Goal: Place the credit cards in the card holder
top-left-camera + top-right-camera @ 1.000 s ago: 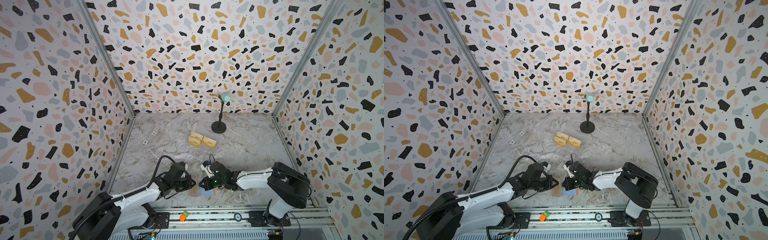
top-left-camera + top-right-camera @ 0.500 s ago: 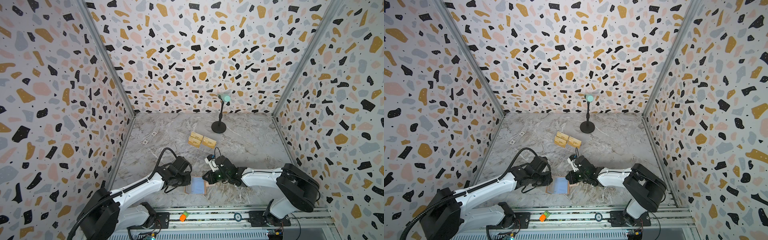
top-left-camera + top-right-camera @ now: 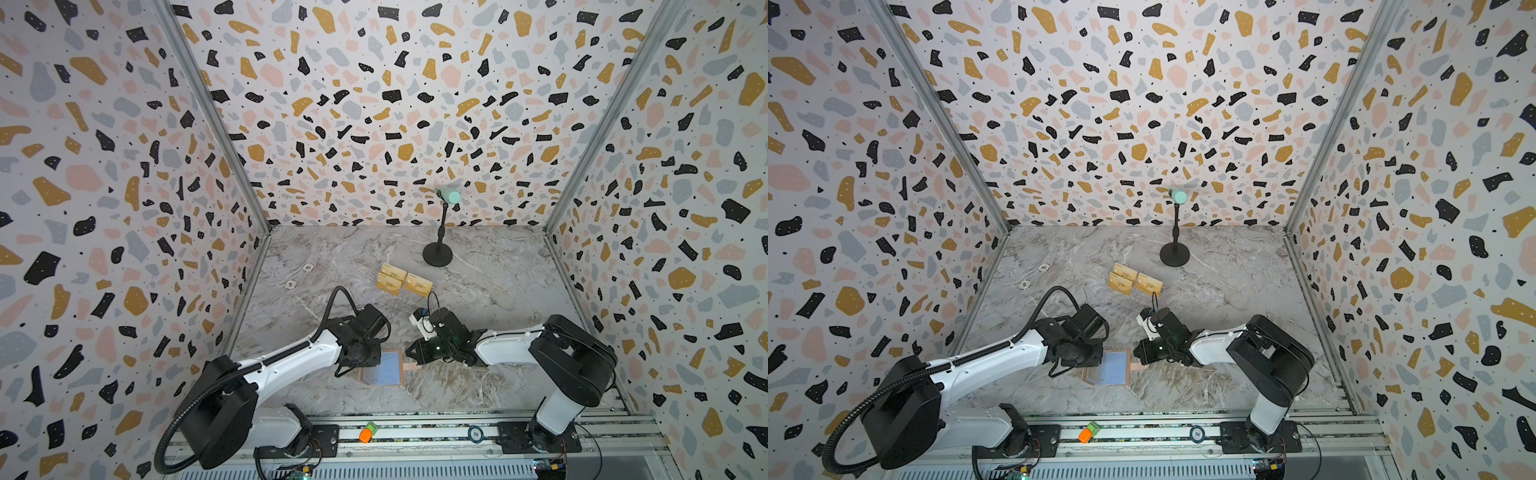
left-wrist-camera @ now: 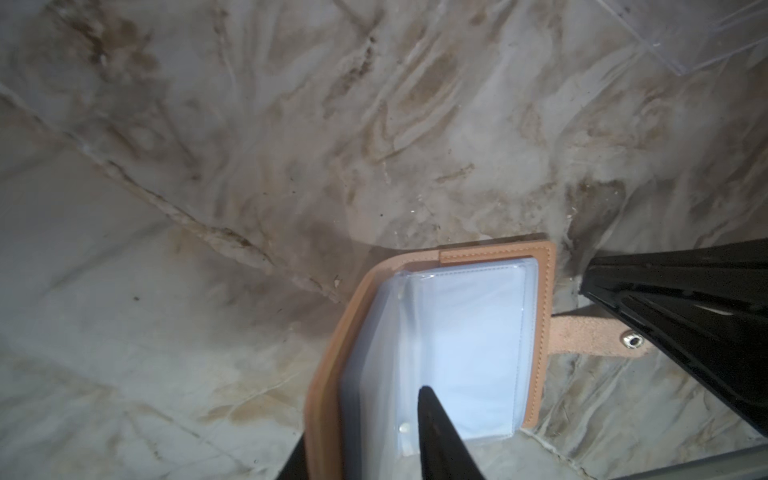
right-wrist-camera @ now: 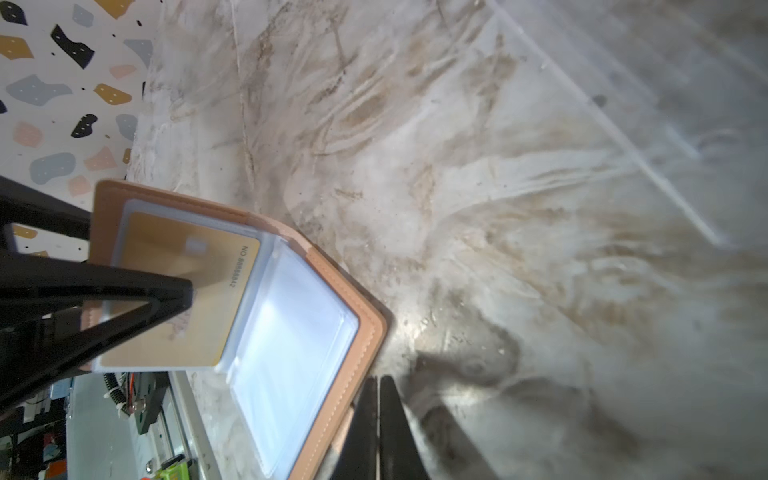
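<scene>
Terrazzo-patterned walls [image 3: 374,104] enclose a marble desk [image 3: 498,299]; the card holder [image 3: 384,368] lies open near its front edge. Left claw [image 3: 353,365] straddles the raised cover [image 5: 108,199], grip unclear; right claw [image 5: 379,395] is pressed together beside the strap [image 4: 582,336].

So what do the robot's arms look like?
The left arm and right arm are smooth white tubes with chunky black joints. A thick ribbed black hose runs along the left one, plus a thinner black cable. Their fingers are black and pointed.
</scene>
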Robot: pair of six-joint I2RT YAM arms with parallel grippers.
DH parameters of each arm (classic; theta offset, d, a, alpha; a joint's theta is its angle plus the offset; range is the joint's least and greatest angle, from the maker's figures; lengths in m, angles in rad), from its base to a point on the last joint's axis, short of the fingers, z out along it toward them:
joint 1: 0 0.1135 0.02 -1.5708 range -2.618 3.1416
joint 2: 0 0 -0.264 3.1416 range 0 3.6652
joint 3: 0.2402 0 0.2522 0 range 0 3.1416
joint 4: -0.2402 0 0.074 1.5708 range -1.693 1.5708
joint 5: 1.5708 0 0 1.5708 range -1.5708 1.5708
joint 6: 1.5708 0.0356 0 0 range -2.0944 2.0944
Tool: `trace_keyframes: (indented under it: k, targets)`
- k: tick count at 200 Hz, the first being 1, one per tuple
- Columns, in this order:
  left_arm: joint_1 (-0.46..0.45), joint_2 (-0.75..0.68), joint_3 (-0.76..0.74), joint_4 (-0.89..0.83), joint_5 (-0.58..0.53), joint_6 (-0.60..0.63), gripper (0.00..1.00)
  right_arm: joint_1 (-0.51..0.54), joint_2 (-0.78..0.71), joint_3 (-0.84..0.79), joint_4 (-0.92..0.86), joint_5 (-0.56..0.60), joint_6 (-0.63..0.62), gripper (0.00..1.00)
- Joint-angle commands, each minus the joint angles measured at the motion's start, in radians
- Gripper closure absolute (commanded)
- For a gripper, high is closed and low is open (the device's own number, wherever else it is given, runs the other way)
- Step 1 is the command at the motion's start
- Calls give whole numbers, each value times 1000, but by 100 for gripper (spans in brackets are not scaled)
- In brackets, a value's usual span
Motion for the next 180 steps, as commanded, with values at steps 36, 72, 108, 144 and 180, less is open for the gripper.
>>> trace_keyframes:
  k: [36,72,108,144,180]
  targets:
    - [-21,-18,45,62,122,-49,60,1,32,-9,42,-33,-10,93]
    - [-36,-23,21,169,199,-88,55,-9,17,-31,98,-84,25,93]
    - [-50,-26,-19,272,241,-115,48,-35,-19,-41,63,-84,17,94]
    - [-50,-13,-103,433,280,-166,48,-52,-115,-57,-35,-23,-17,94]
    - [-50,-22,-175,575,265,-196,49,-37,-222,-106,-35,-41,-2,94]
